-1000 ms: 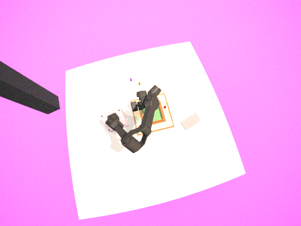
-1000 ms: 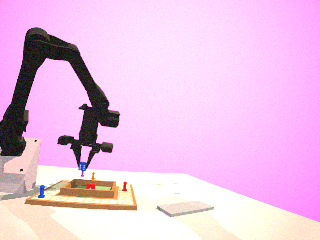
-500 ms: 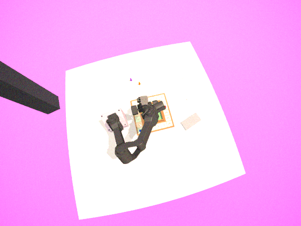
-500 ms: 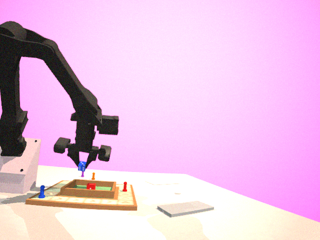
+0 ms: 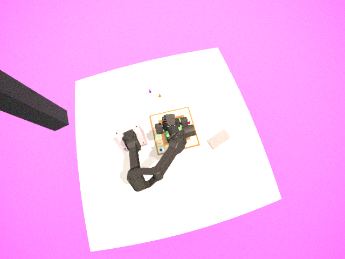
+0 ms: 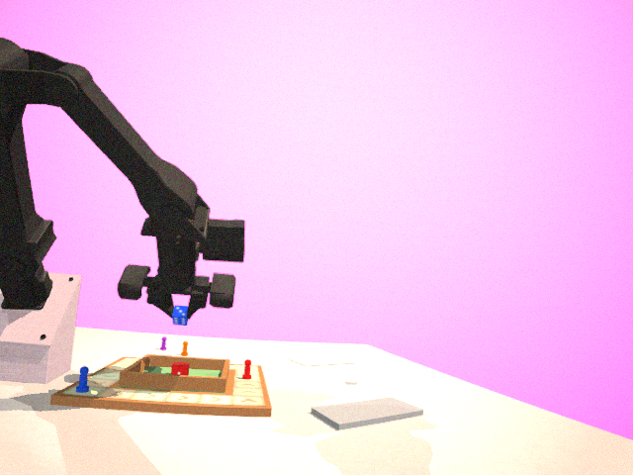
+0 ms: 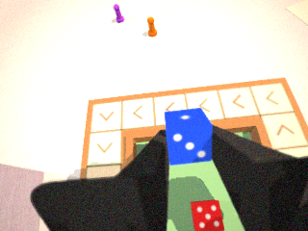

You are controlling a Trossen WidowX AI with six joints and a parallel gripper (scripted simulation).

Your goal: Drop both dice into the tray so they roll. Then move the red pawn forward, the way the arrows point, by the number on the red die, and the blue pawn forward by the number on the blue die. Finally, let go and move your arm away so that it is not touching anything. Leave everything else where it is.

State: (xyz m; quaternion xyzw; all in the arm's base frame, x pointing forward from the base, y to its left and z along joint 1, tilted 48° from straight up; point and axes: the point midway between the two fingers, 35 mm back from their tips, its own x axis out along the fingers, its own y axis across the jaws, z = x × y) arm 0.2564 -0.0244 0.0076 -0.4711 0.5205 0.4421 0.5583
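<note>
My gripper (image 6: 180, 313) (image 7: 185, 133) is shut on the blue die (image 6: 179, 315) (image 7: 189, 140) and holds it above the tray (image 6: 176, 382). The red die (image 6: 179, 368) (image 7: 207, 216) lies on the tray's green floor, with five pips up in the wrist view. The red pawn (image 5: 189, 122) (image 6: 247, 369) stands upright on the board's arrow track, to the right of the tray in the exterior view. The blue pawn (image 5: 160, 149) (image 6: 83, 379) stands upright on a corner square of the board (image 5: 158, 154) (image 6: 163, 408). The arm hides much of the tray in the top view.
A purple pawn (image 5: 150, 90) (image 6: 163, 342) (image 7: 118, 13) and an orange pawn (image 5: 159, 95) (image 6: 185, 348) (image 7: 152, 27) stand off the board, beyond its far edge. A flat grey slab (image 5: 218, 138) (image 6: 367, 412) lies to the right of the board. The arm's pale base block (image 6: 60, 327) stands at the left.
</note>
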